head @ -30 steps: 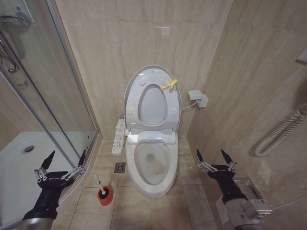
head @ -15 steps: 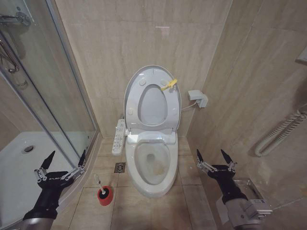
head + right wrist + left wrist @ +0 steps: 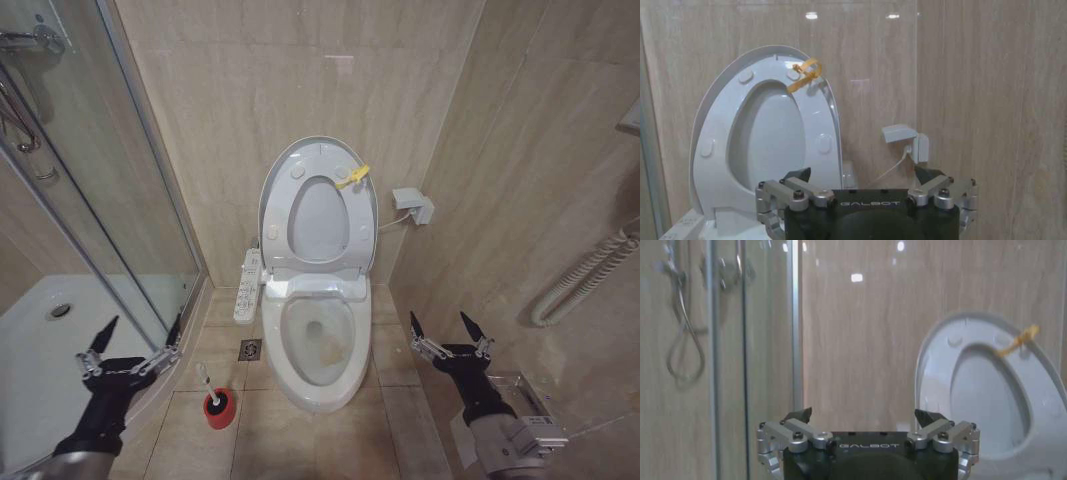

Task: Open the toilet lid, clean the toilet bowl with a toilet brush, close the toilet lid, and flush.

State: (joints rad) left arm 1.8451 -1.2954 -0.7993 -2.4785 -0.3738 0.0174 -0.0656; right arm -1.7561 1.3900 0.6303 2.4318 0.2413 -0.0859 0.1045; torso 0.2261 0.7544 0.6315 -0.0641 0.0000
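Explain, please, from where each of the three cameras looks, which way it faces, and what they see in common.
Head view: from the robot's head, facing forward and down at the toilet bowl; the left end effector and right end effector both show, open.
Left wrist view: on the left arm, facing the shower glass and the raised toilet lid; its own end effector shows.
Right wrist view: on the right arm, facing the lid and a wall socket; its own end effector shows.
Shared: all three see the upright lid.

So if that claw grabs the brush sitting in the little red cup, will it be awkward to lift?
Probably light: the toilet brush has a thin stick handle. That handle leans in its red holder, so it may wobble or tip when nudged. The small holder might lift along. The left gripper is open nearby.
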